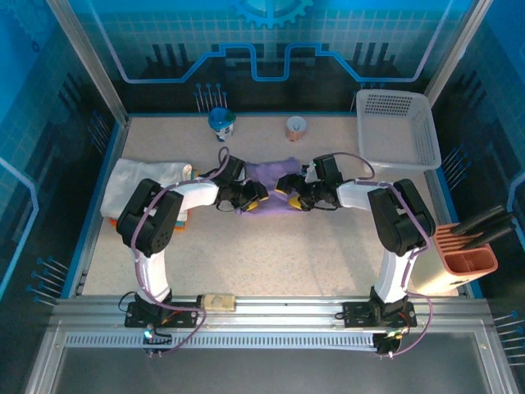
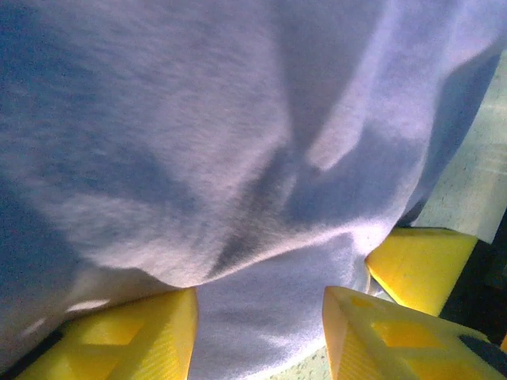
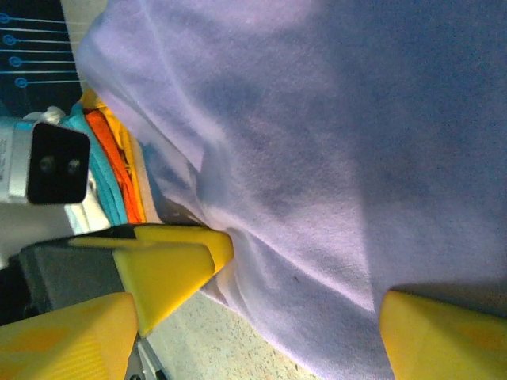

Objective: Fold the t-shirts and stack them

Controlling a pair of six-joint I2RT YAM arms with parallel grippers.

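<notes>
Between the yellow fingers of the left gripper (image 2: 257,321), a fold of the lavender t-shirt (image 2: 198,142) fills the half-closed gap. Whether it is actually clamped cannot be told. The right gripper (image 3: 257,309) stands wide open, its fingers straddling the same shirt with nothing pinched. The cloth lies slack between and ahead of them on the desk (image 3: 214,340).

The two grippers are set almost tip to tip (a yellow finger of each appears in the other's wrist view), so contact between them is judged the first hazard. If the right one is closed or pushed forward from here, the left one's finger could be struck, or caught along with the cloth.

A second risk is read from the bunching ahead of the left gripper. If only the top layer is taken, the shirt could be dragged into a crumple rather than turned into a flat fold. A weak hold could also be lost mid-lift.

To the left gripper's left, folded edges are stacked, an orange t-shirt (image 3: 107,150) among them, and a white t-shirt (image 1: 139,176) lies beside the forearm. That pile could be nudged apart if the lavender cloth is swept toward it too low. Far beyond both grippers stand a blue cup (image 1: 220,121) and a pinkish cup (image 1: 296,127), well apart and not thought threatened.
</notes>
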